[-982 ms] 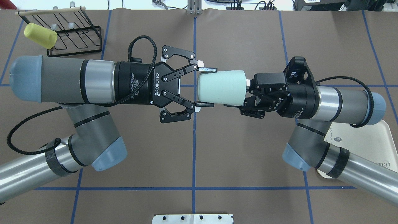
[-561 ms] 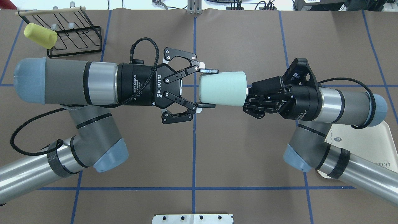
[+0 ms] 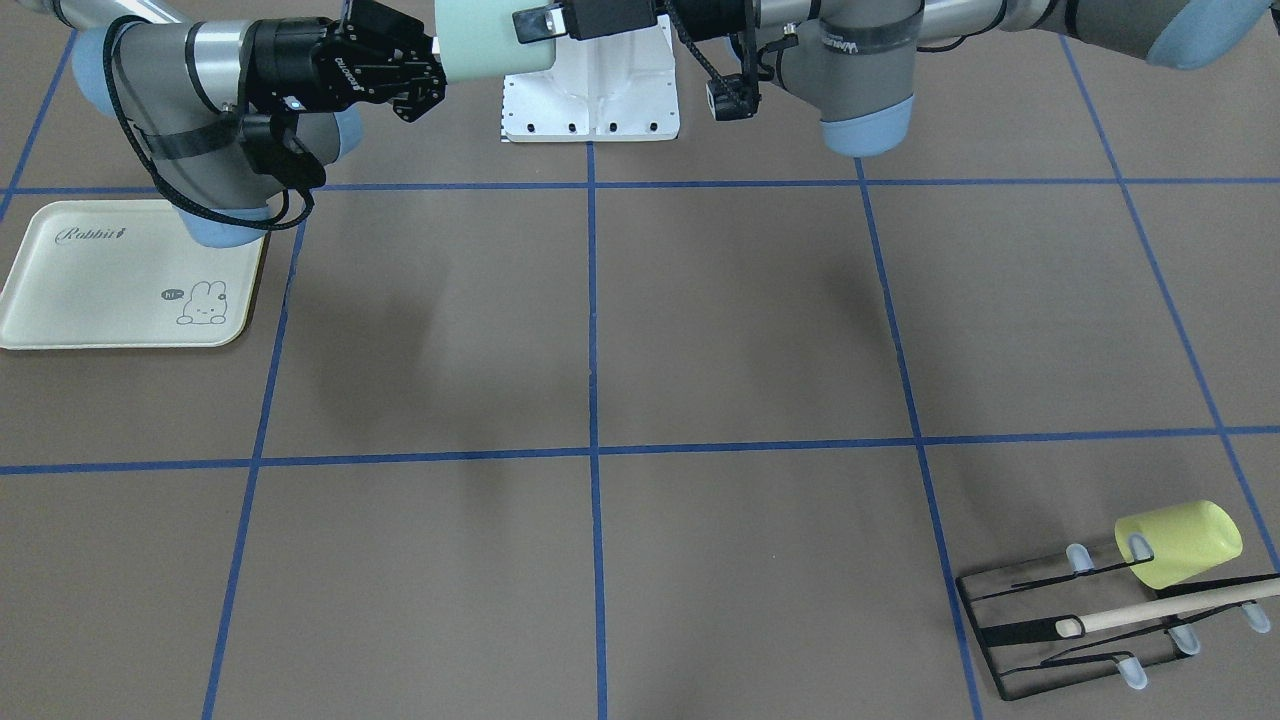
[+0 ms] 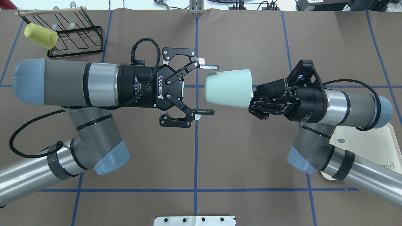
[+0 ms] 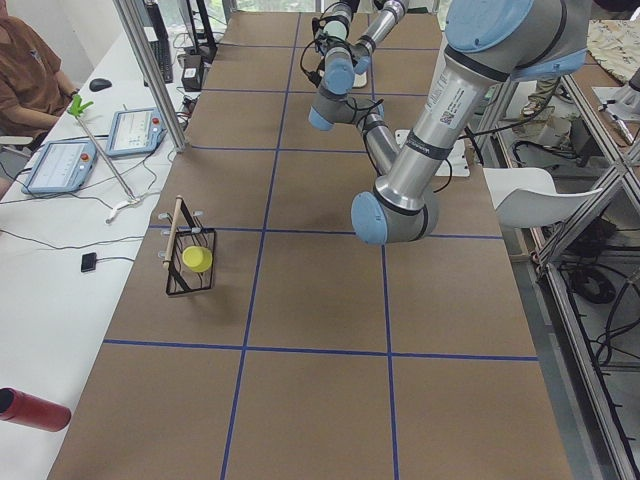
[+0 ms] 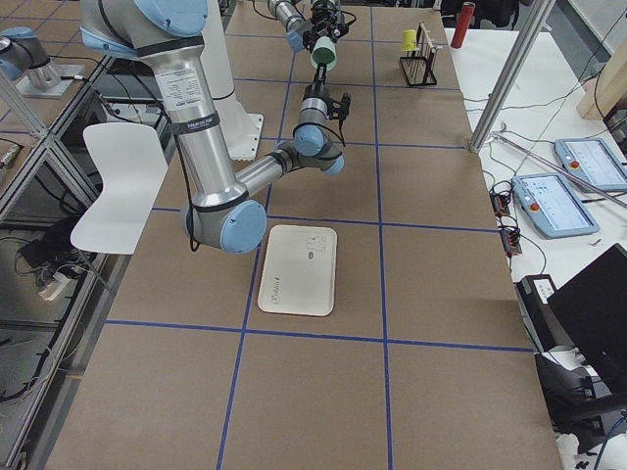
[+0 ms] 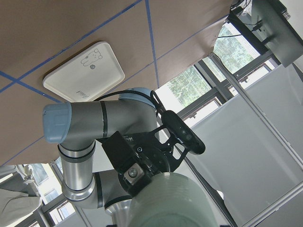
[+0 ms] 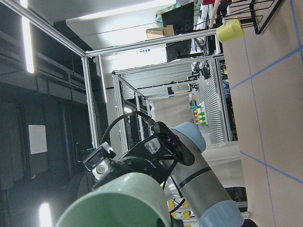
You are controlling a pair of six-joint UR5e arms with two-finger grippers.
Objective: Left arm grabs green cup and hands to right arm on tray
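Opened left gripper [image 4: 208, 89]: fingertips [image 4: 209, 66], pressed on green cup [image 4: 227, 88] sides a second ago, now spread clear of cup, one beyond it, one on near side. Narrowed right gripper [image 4: 252, 95] linkage and rolled it slightly since a second ago; clamped at cup's wide rim end, sole hold on cup. Drew cup slightly away from left gripper's palm; wider gap at cup's narrow base.
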